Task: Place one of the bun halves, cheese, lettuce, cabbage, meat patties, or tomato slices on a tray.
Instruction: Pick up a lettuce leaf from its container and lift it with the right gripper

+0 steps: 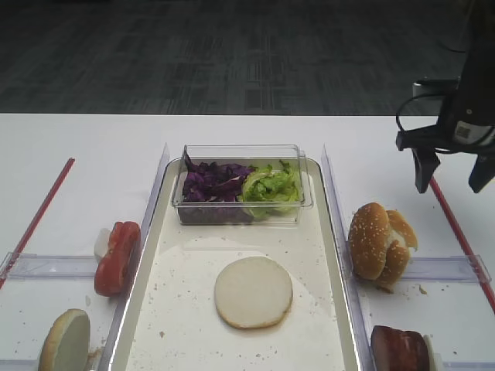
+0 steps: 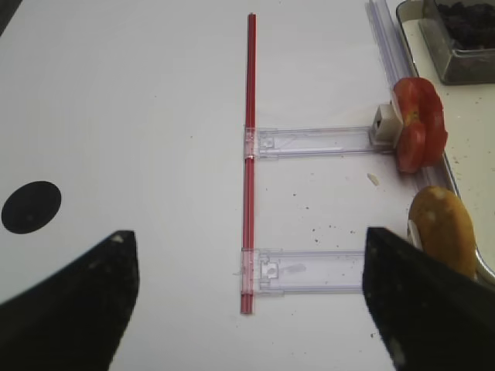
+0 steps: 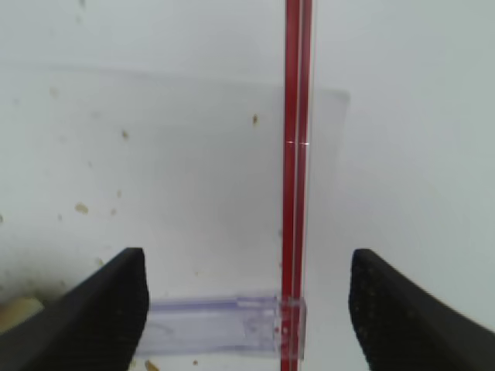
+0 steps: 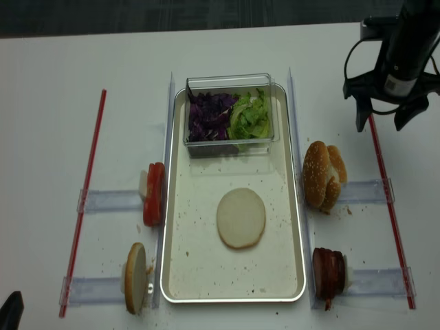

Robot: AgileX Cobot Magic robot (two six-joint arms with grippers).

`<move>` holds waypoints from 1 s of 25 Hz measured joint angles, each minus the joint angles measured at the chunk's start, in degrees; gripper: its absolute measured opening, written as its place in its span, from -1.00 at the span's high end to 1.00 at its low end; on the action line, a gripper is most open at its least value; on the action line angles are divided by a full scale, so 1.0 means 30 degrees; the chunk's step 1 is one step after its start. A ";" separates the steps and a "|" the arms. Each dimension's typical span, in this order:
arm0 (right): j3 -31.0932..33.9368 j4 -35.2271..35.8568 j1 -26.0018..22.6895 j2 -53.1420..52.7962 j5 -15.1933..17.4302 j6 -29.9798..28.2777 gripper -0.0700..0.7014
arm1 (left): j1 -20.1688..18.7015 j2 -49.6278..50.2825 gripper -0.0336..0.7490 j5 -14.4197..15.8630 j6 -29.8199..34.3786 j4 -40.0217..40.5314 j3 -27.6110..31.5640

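one bun half (image 4: pixel 241 217) lies cut face up on the tray (image 4: pixel 180 275). the right hand (image 4: pixel 382 122) hangs wide and empty above the desk (image 4: pixel 55 103); the left hand (image 2: pixel 247 309) is wide too.

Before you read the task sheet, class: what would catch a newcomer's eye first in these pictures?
First, the tray in the middle, with a single pale bun half lying cut face up on its floor and a clear tub of purple cabbage and green lettuce at its far end. Next, the red tomato slices standing on edge just left of the tray. The right gripper hangs open at the far right.
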 joint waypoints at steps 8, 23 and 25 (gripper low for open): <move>-0.5079 0.0006 0.0000 0.2728 0.0963 -0.0239 -0.64 | 0.0000 0.0000 -0.48 0.0000 0.0000 0.0000 0.0000; -0.5199 0.0006 0.0000 0.2804 0.1113 -0.0277 -0.64 | 0.0000 0.0000 -0.48 0.0000 0.0000 0.0000 0.0000; -0.5199 0.0006 0.0000 0.2804 0.1113 -0.0277 -0.64 | 0.0000 0.0000 -0.48 0.0000 0.0000 0.0000 0.0000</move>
